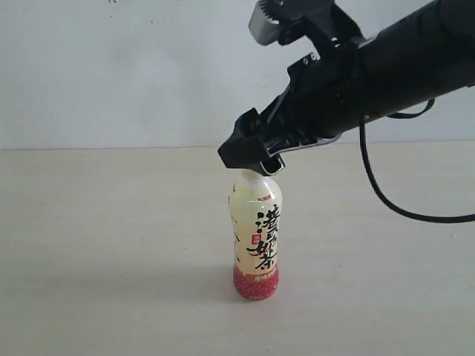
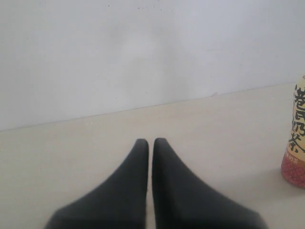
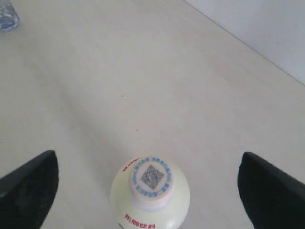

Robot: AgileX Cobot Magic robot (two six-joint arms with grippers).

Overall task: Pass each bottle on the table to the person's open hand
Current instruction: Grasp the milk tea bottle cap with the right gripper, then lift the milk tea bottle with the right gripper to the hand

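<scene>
The tea bottle [image 1: 256,237], cream-bodied with black lettering and a red base, is seen standing upright on the desk [image 1: 104,267], near the middle of the exterior view. The right arm [image 1: 371,74] is angled down from the upper right, and its jaws are held directly over the bottle's cap [image 3: 151,178]. In the exterior view the top of the cap is covered by the arm's black tip, so it cannot be told whether the cap is touched. In the right wrist view the right jaws are shown spread wide apart, one on each side of the bottle, with nothing clamped. A square code is printed on the cap. Part of a clear bottle [image 3: 7,14] is caught at the edge of that view, well apart on the desk. The left jaws are shown brought together, with only a thin slit between them, well above the desk. The tea bottle stands off to one side, apart from them. A black cable [image 1: 386,200] is hung from the right arm.
</scene>
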